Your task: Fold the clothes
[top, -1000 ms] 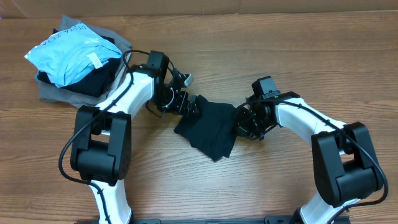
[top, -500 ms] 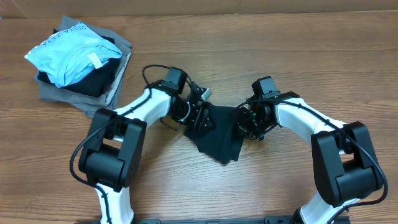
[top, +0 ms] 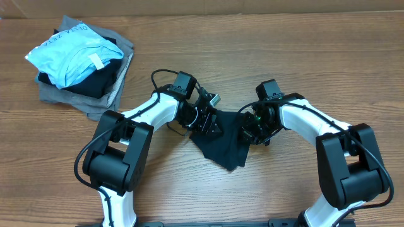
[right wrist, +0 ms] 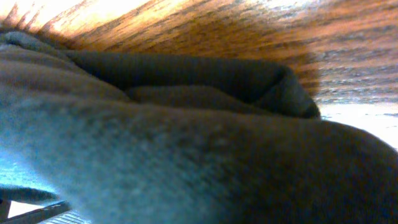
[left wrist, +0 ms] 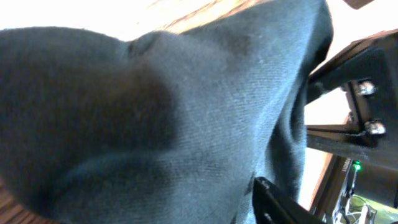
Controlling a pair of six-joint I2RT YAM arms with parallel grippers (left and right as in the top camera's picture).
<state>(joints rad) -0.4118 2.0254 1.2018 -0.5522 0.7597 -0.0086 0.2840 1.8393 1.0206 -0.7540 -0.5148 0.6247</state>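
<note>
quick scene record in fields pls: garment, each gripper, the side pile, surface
garment: black T-shirt, crumpled, lying between the two grippers
left gripper: at the shirt's left edge, jaws partly open over the fabric
right gripper: at the shirt's right edge, jaws hidden
side pile: light blue garment on top, grey garment at the bottom, far left of the table
surface: wooden table

Two arms (top: 154, 108) (top: 304, 118), one black T-shirt (top: 224, 144) — one garment pile (top: 77, 60).

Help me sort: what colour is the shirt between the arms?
Black shirt, clearest in the overhead view.
</note>
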